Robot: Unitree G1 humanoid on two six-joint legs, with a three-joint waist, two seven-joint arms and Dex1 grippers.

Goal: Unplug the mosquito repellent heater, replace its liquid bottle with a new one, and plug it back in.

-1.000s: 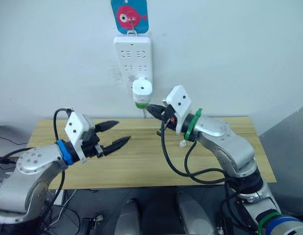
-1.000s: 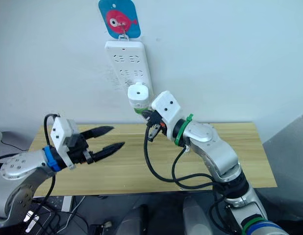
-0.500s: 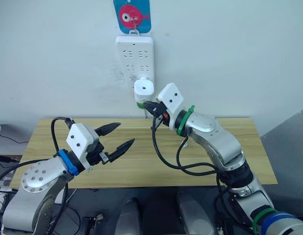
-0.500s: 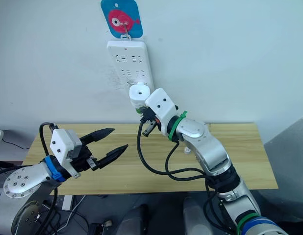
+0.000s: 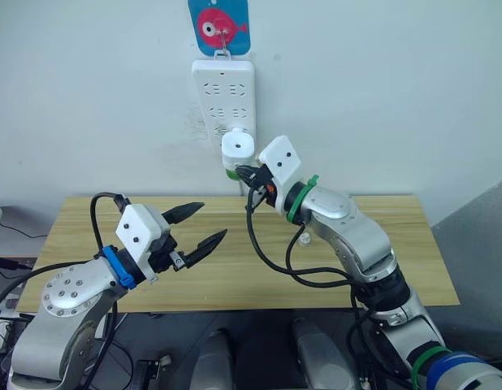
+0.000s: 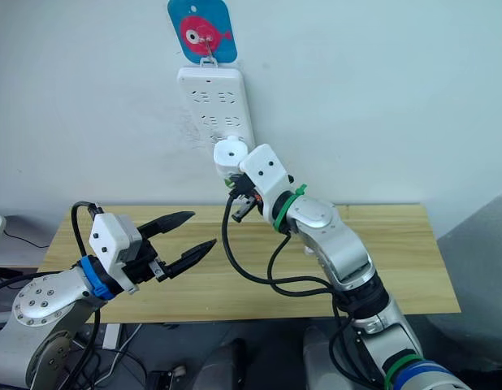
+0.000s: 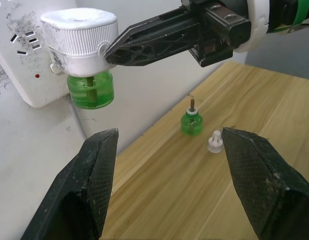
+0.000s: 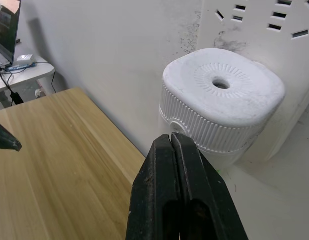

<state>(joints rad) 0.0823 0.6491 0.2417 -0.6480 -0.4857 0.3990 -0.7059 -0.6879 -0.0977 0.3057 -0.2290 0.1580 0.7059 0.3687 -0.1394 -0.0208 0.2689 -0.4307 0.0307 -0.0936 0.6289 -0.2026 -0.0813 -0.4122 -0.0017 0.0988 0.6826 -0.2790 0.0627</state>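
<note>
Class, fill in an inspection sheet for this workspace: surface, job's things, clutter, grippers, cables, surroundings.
Surface: wooden table, against the wall.
Job's things: heater plugged into the power strip, green bottle fitted beneath; second green bottle uncapped on the table, loose cap beside it.
Clutter: nothing seen.
Grippers: left gripper open over the table; right gripper shut, tips at the heater's side.
Cables: black cable looping from the right arm.
Surroundings: fish hook holding the strip.

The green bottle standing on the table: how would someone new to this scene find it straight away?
Start at the white power strip hung on the wall; a heater is plugged into its lower end. On the wooden table below stands a small green bottle beside a loose whitish cap. Unlike the green bottle under the heater, it stands alone, its wick bare.
</note>
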